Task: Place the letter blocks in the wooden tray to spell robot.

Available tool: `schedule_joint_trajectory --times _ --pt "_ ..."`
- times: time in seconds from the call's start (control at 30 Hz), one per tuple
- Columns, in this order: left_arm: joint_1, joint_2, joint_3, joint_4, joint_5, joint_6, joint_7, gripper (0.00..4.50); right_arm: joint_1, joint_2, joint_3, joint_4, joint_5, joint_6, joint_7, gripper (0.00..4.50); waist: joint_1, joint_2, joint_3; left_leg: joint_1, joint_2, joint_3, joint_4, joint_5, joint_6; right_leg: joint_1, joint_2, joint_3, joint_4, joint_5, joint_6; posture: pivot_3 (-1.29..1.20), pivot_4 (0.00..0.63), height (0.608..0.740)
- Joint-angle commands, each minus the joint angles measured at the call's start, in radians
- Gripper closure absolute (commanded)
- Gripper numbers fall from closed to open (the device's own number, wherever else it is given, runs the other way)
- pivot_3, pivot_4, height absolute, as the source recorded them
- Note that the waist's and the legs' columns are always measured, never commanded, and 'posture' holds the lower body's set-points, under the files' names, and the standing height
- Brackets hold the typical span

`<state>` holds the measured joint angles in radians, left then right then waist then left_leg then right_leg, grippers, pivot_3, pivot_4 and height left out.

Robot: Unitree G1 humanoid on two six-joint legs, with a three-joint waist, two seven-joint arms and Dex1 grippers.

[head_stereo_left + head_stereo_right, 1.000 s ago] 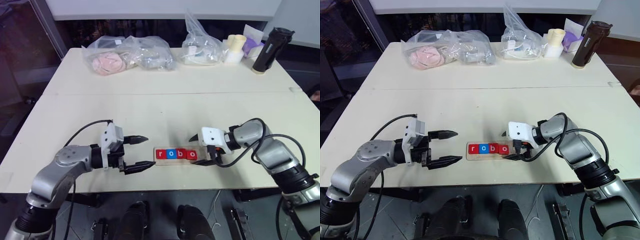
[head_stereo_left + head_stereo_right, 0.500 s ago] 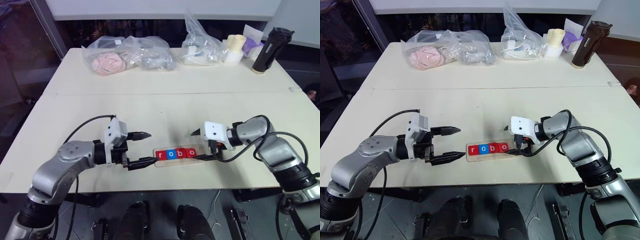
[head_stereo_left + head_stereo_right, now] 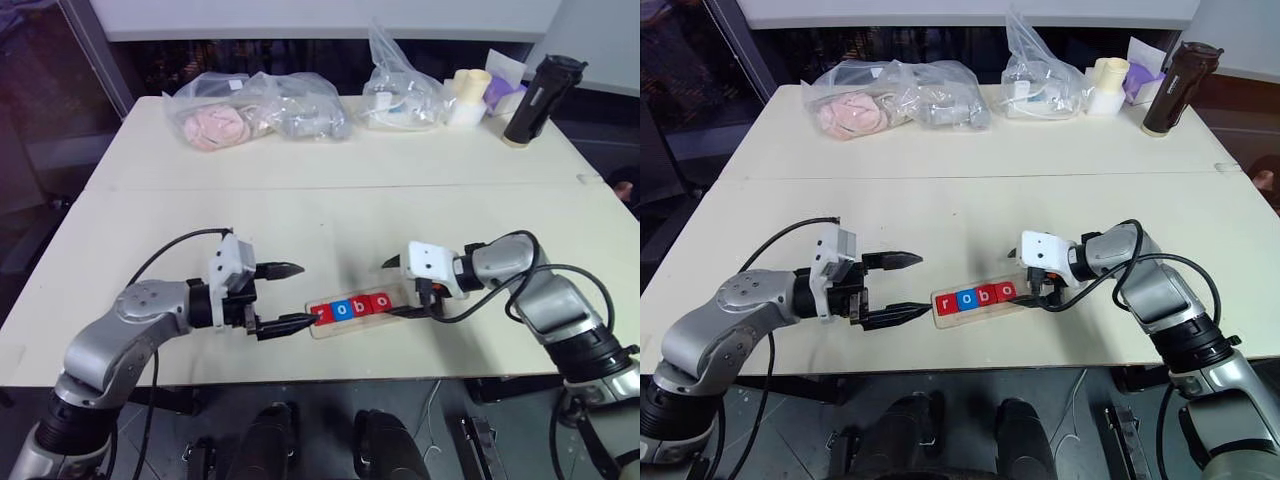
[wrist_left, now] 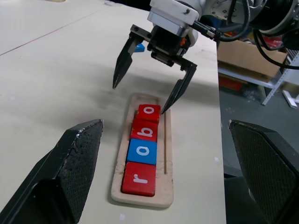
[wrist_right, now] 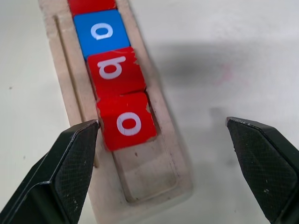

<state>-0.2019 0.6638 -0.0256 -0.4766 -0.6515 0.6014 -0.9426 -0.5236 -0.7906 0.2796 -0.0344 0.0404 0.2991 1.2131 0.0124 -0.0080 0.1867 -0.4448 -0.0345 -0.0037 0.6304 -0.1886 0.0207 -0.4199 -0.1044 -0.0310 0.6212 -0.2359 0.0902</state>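
Leftmost, the left gripper (image 3: 284,297) is raised over the pale table (image 3: 330,200), its two black fingers spread wide and holding nothing; the nearer fingertip appears right at the left end of the wooden tray (image 4: 120,179), though it does not touch. Next along, the tray rests near the table's front edge, slightly tilted so its right end lies a little farther from the robot. Four letter blocks (image 4: 141,147) sit in its groove, side by side and touching: a red r (image 4: 138,178), a blue o (image 4: 142,151), a red b (image 4: 144,130) and a red o (image 4: 148,112), the last one turned a little askew. The groove's right end beyond that o is bare wood. Just past it, the right gripper (image 3: 400,288) angles down toward the tray's right end, fingers likewise parted and empty, one fingertip down beside the last o and the other raised above the table. Behind its fingers, a small blue piece (image 4: 138,47) lies on the table, mostly hidden. Farther back stand clear plastic bags (image 3: 258,108) and, at the far right, a dark bottle (image 3: 541,98).
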Motion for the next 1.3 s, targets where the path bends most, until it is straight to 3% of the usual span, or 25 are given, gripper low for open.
schedule_joint_trajectory --times 0.03,1.3 --pt "0.015 0.004 0.006 -0.011 0.008 -0.037 -0.016 0.0 -0.006 0.002 -0.012 -0.026 0.006 0.001 -0.004 0.04 0.001 0.0 0.0 0.0 0.0 0.0 0.0 0.0 0.0 0.0 0.0 0.0 0.0 0.0 0.0 0.0 0.15 0.725" --pt "-0.002 -0.01 -0.002 0.004 0.018 -0.045 -0.021 0.0 0.008 -0.031 -0.037 0.001 0.0 -0.035 -0.02 0.04 0.0 0.0 0.0 0.0 0.0 0.0 0.0 0.0 0.0 0.0 0.0 0.0 0.0 0.0 0.0 0.0 0.15 0.725"
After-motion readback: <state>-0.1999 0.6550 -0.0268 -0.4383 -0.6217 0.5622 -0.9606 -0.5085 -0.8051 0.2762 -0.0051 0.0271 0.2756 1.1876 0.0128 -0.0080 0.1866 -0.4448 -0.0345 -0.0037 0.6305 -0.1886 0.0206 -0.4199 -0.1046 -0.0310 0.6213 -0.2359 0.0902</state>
